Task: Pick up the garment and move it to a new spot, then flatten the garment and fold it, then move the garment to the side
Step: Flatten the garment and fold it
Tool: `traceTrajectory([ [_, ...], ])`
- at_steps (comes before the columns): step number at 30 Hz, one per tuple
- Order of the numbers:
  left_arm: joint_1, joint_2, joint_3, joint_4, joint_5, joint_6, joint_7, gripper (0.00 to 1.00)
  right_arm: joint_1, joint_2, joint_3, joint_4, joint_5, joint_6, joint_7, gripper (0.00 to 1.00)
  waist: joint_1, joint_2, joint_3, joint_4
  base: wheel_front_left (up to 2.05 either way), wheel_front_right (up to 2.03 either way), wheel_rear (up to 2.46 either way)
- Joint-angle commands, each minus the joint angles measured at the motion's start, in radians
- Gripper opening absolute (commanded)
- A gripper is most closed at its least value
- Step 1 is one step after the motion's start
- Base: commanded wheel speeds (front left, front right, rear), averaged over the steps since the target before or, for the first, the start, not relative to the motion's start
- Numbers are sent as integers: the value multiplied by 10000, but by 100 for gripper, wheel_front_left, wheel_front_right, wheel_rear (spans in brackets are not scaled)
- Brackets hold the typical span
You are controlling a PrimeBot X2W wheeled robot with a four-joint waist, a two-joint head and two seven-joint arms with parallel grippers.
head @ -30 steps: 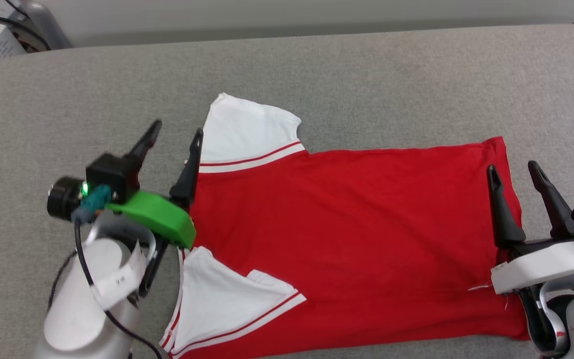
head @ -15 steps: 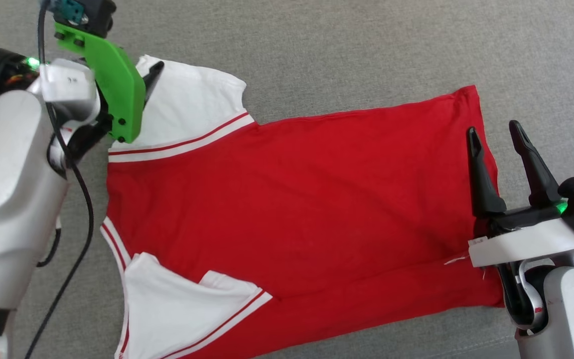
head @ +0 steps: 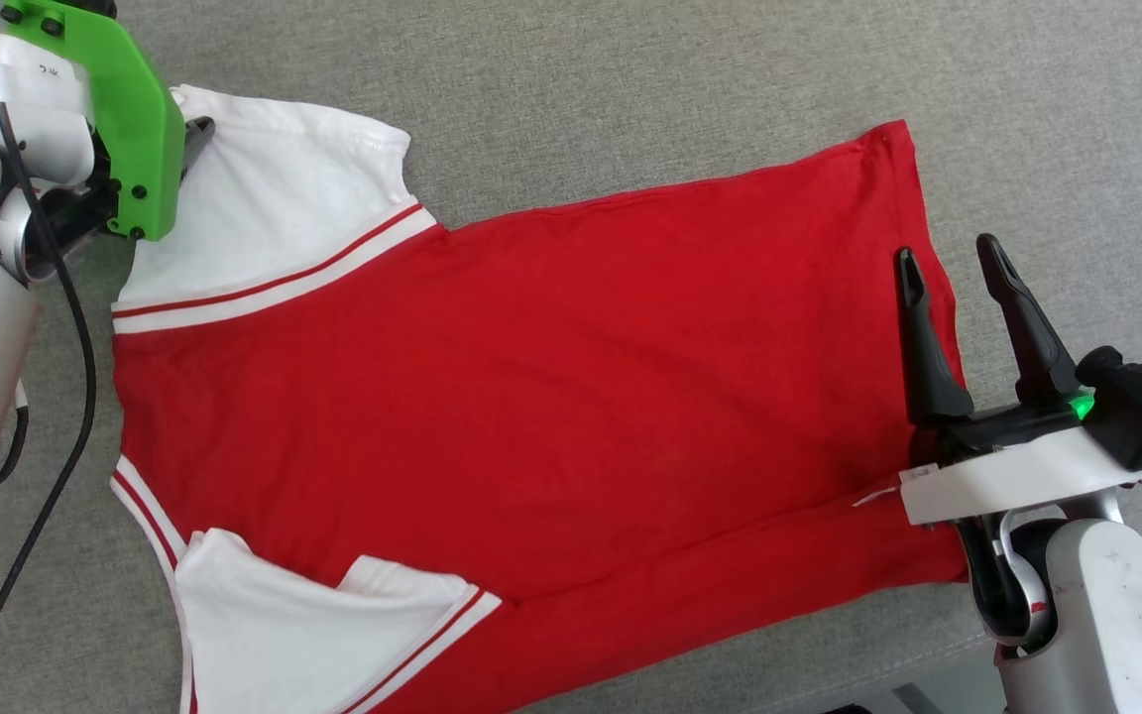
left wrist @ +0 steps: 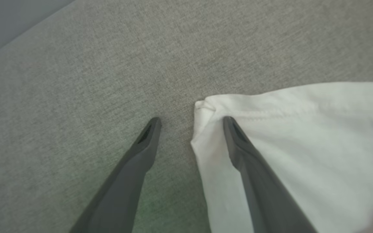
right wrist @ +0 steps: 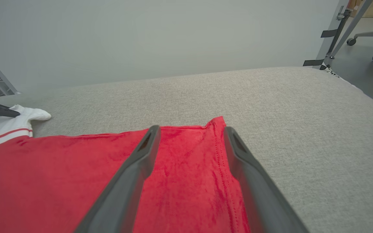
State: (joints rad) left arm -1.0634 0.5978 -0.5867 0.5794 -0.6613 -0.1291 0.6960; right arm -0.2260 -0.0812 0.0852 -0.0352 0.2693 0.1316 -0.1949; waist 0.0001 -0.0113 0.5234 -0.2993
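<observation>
You're on the flatten step, I'd judge. Next prob. calls for a pinch on the far sleeve (head: 274,218) corner and an outward tug w/o dragging the body.

The grey woven pad (head: 630,79) carries the garment (head: 551,377), spread nearly flat with the plain red side up and the hem to the right. It's soft knit w/ faint ripples. The near sleeve (head: 303,625) is creased over itself.

Left gripper (left wrist: 191,119), jaws apart, straddles the curled white corner. Right gripper (head: 947,248), jaws apart, hangs over the hem, holding nothing.
</observation>
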Motion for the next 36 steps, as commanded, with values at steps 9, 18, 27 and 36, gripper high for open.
traceTrajectory([
  [9,159,9,-750,212,-1018,-15,-437,0,-252,-15,31,111,-27,-9,-25,100,-1,113,-78,147,0,0,0],
  [18,555,-216,-879,10,-1741,-15,-1875,0,-30,-343,-226,-5,-184,-9,379,100,-1,113,-920,629,0,0,0],
  [27,1401,-93,-894,-1543,-1710,93,-3277,0,283,-1559,-117,-290,-96,-9,2261,100,-1,113,-1728,1392,0,0,0],
  [36,2472,304,-1014,-4485,-1450,887,-3443,0,-604,-3306,205,-529,1282,-9,6235,100,-1,113,-1456,2136,0,0,0],
])
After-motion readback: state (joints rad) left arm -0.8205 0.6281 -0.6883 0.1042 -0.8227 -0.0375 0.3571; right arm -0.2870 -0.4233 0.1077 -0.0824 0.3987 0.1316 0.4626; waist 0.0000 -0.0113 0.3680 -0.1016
